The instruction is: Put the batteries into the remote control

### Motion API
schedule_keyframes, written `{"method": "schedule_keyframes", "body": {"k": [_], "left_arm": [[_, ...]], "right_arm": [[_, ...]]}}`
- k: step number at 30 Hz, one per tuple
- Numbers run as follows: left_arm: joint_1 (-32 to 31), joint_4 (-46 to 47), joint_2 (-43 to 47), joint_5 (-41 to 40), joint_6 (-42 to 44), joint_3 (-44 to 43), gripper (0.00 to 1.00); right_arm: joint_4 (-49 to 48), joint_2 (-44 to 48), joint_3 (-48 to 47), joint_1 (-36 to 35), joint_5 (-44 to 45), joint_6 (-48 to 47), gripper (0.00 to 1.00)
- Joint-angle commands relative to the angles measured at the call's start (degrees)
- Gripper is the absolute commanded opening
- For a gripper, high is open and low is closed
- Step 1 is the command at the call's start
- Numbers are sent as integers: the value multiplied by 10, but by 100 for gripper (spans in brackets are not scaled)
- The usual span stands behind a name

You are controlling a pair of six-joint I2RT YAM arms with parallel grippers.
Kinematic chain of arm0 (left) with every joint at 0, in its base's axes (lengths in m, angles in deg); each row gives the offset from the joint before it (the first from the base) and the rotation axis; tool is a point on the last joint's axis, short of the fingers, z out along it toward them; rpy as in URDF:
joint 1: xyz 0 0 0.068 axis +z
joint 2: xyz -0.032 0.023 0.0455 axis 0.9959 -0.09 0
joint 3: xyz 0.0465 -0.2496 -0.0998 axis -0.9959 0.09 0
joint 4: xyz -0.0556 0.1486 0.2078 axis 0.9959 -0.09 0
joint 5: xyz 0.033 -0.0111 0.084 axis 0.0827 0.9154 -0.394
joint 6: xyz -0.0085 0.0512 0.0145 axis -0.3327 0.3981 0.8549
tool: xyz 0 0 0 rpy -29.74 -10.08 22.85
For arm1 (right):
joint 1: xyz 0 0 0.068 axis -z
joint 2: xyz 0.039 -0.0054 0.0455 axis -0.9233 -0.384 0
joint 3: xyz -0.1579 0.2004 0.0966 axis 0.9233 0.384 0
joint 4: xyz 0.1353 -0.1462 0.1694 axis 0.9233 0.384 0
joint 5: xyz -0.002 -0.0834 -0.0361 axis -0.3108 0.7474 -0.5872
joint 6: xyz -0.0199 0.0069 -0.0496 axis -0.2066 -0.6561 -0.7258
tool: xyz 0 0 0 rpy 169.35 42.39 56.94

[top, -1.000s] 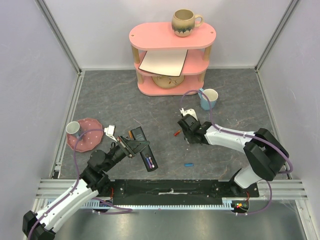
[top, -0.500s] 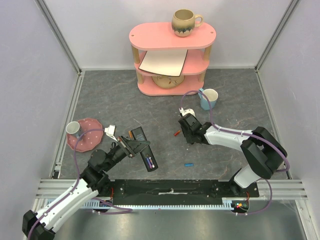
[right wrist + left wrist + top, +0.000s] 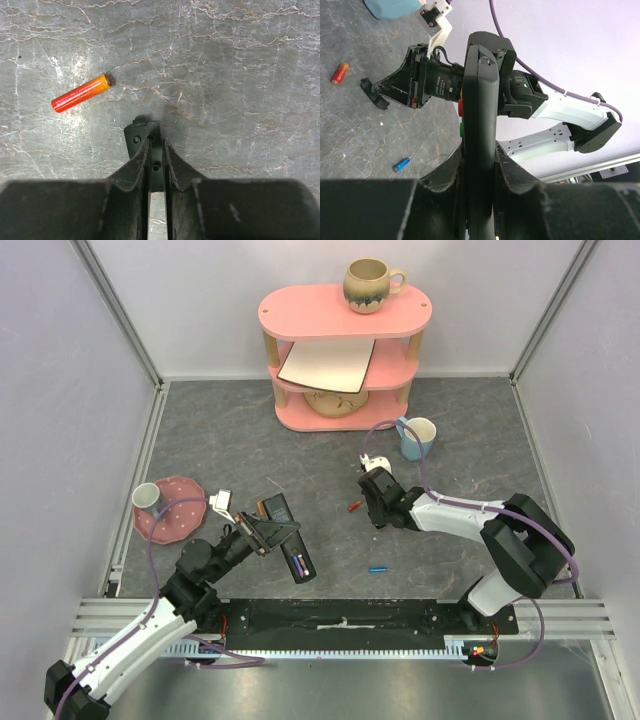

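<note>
My left gripper [image 3: 262, 533] is shut on the black remote control [image 3: 287, 537], holding it off the table. The left wrist view shows the remote [image 3: 480, 100] edge-on between my fingers. Dark purple batteries [image 3: 297, 562] sit in its open compartment at the near end. At mid-table my right gripper [image 3: 372, 516] points down over a small black cover [image 3: 143, 135] that lies flat. Its tips [image 3: 156, 142] rest on or just above the cover, with a slim gap between them. A red-orange cell [image 3: 80, 93] lies just left of it on the table.
A small bright blue cylinder [image 3: 377, 568] lies near the front. A pink plate [image 3: 180, 523] with a white cup [image 3: 146, 496] sits at the left. A light blue mug [image 3: 418, 437] stands behind the right arm. A pink shelf [image 3: 340, 315] with a mug stands at the back.
The right gripper's fingers have drawn together to a narrow slit over the black cover. The left arm and the remote have stayed put.
</note>
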Motion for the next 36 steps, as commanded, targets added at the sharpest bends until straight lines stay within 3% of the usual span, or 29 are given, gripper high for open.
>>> {"method": "schedule_keyframes", "body": {"k": [1, 3, 4, 10, 12, 13, 15, 25, 32, 36], "left_arm": [[2, 35, -2, 7, 2, 28, 2], [2, 35, -4, 8, 3, 27, 2], [2, 35, -3, 7, 3, 28, 2], [2, 35, -5, 8, 4, 28, 2], [2, 35, -7, 9, 5, 28, 2], [2, 35, -7, 9, 5, 28, 2], [2, 36, -7, 9, 5, 28, 2], [2, 49, -23, 16, 6, 26, 2], [2, 45, -9, 15, 1, 28, 2], [2, 40, -4, 13, 0, 28, 2]], "right_arm": [[21, -9, 22, 1, -24, 10, 16], [21, -5, 24, 1, -22, 15, 11], [23, -2, 25, 1, -21, 16, 0], [34, 32, 20, 1, -15, 32, 0], [39, 50, 21, 1, -16, 42, 11], [39, 56, 25, 1, -16, 46, 27], [39, 72, 28, 1, -15, 58, 38], [36, 56, 21, 2, -17, 73, 47], [34, 39, 14, 9, -27, 59, 61], [20, 28, 10, 15, -34, 39, 62]]}}
